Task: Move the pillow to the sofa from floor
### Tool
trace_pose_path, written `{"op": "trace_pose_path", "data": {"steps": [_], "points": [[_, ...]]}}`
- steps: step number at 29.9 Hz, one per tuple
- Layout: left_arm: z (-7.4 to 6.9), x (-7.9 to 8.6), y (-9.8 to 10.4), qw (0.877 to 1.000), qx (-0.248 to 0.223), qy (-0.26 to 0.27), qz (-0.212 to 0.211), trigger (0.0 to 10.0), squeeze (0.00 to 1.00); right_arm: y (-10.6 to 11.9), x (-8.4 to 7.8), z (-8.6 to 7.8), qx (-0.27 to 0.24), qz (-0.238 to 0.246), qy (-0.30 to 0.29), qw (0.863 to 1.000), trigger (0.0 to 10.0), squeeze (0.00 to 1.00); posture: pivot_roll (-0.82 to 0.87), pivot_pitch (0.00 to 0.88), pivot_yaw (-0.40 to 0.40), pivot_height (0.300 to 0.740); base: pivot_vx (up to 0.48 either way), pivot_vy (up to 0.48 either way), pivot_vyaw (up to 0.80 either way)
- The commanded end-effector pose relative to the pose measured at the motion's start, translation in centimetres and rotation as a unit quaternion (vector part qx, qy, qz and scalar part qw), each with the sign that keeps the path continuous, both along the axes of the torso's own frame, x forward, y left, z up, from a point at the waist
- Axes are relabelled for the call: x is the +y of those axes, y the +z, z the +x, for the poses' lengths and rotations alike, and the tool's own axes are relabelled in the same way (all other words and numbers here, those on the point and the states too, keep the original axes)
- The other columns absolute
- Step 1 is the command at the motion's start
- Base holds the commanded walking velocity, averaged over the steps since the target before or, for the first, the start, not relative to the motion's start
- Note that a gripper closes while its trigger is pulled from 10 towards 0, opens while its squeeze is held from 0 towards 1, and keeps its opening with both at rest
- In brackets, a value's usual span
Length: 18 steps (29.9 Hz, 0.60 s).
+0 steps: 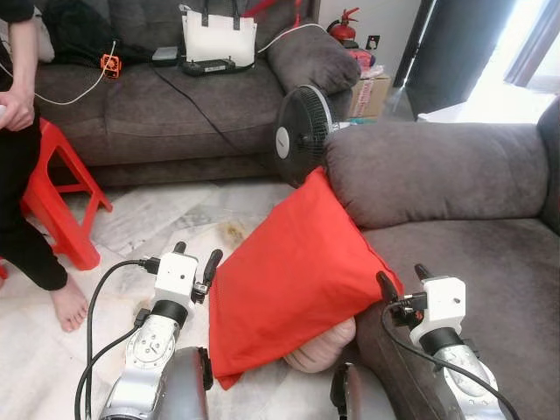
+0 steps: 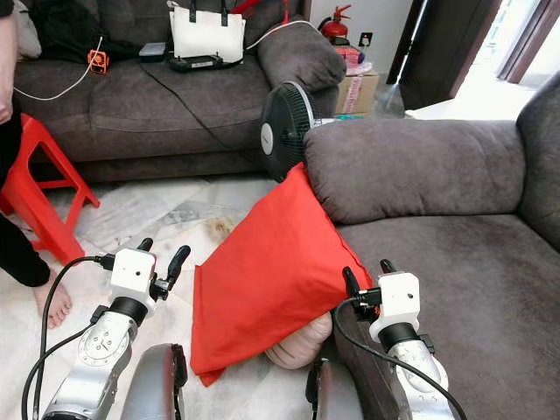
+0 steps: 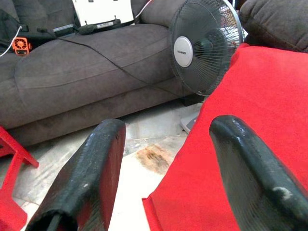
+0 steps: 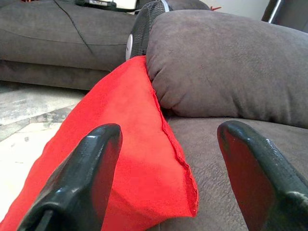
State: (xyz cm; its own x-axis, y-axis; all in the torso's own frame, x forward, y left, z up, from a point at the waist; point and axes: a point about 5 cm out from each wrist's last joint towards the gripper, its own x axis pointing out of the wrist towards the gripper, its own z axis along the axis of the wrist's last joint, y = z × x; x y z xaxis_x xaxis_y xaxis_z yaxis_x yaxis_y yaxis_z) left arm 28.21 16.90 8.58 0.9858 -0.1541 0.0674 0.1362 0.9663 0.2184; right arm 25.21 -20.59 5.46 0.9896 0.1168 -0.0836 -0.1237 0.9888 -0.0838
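The red pillow (image 1: 293,271) leans tilted against the front of the grey sofa (image 1: 490,262). Its top corner touches the armrest (image 1: 437,166) and its bottom corner is on the floor. A beige cushion-like thing (image 1: 324,350) sits under its lower edge. My left gripper (image 1: 197,254) is open just beside the pillow's left edge, not holding it; in the left wrist view the pillow (image 3: 250,96) lies behind one finger. My right gripper (image 1: 402,278) is open at the pillow's right corner, over the sofa seat, and the red fabric (image 4: 130,120) sits between its fingers' line of sight.
A black standing fan (image 1: 302,131) stands behind the pillow by the armrest. A second grey sofa (image 1: 175,105) at the back carries a white bag (image 1: 219,39) and cables. A person (image 1: 17,175) stands at the left by a red stool (image 1: 61,192). Marble floor lies between.
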Motion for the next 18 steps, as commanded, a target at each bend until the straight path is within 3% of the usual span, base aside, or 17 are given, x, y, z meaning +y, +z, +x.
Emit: {"op": "trace_pose_path", "data": {"steps": [1, 18], "points": [[0.20, -0.11, 0.48, 1.000, -0.007, -0.006, 0.001, 10.0, 0.00, 0.21, -0.25, 0.17, -0.003, -0.002, -0.004, 1.000, 10.0, 0.00, 0.08, 0.000, -0.083, 0.520, 0.262, 0.000, 0.00], [0.20, -0.04, 0.53, 1.000, -0.007, -0.008, 0.002, 10.0, 0.00, 0.17, -0.37, 0.30, -0.004, -0.007, -0.012, 1.000, 10.0, 0.00, 0.08, 0.000, -0.078, 0.520, 0.295, 0.000, 0.00]]}}
